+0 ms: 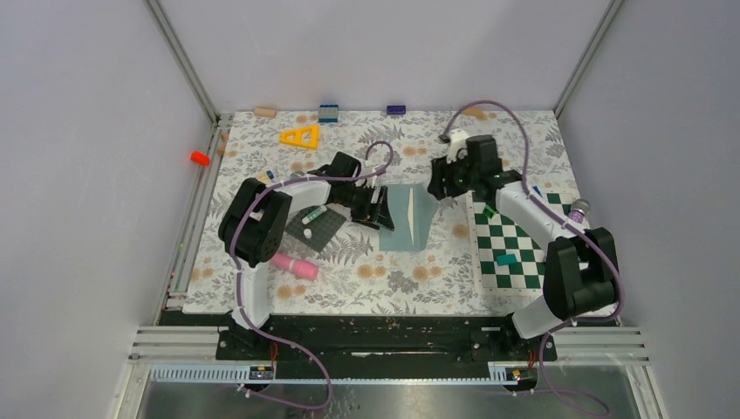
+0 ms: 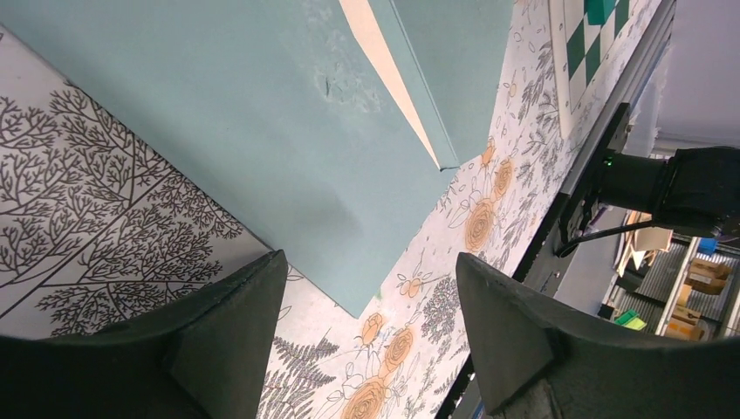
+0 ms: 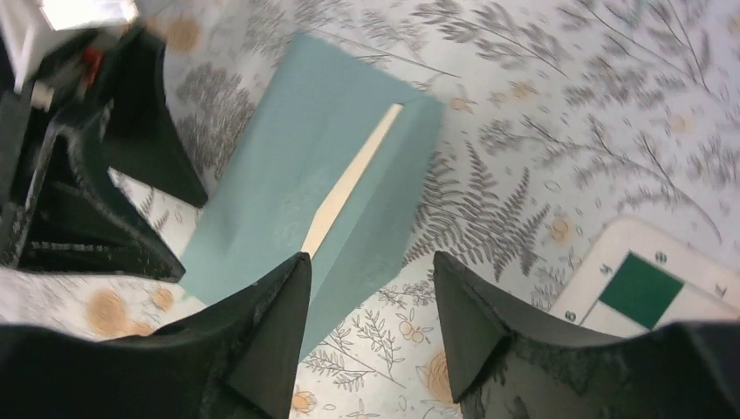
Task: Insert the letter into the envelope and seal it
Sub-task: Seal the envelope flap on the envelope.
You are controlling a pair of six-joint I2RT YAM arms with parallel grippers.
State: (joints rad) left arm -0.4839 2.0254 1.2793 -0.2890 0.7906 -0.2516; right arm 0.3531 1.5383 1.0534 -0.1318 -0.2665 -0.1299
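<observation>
Centre of the overhead view: the envelope [image 1: 406, 225] lies flat on the floral tablecloth [image 1: 410, 279], long axis running up and down the frame, with an arm on either side. The left gripper [image 1: 377, 209] sits at its left long edge, jaws apart and nothing between them, just the envelope's corner and cloth beyond. The right gripper [image 1: 439, 188] hangs by the upper right corner, jaws parted too, nothing pinched that I can see. A cream sliver of the letter [image 3: 346, 188] shows along the line where the right-hand panel overlaps, so the sheet looks to be inside and the sealing unfinished. That panel lies just down-left of the right gripper, which seems best placed to press it. Room is tight: a checkered board [image 1: 515, 249] sits right, a dark grey mat [image 1: 327, 231] left.
</observation>
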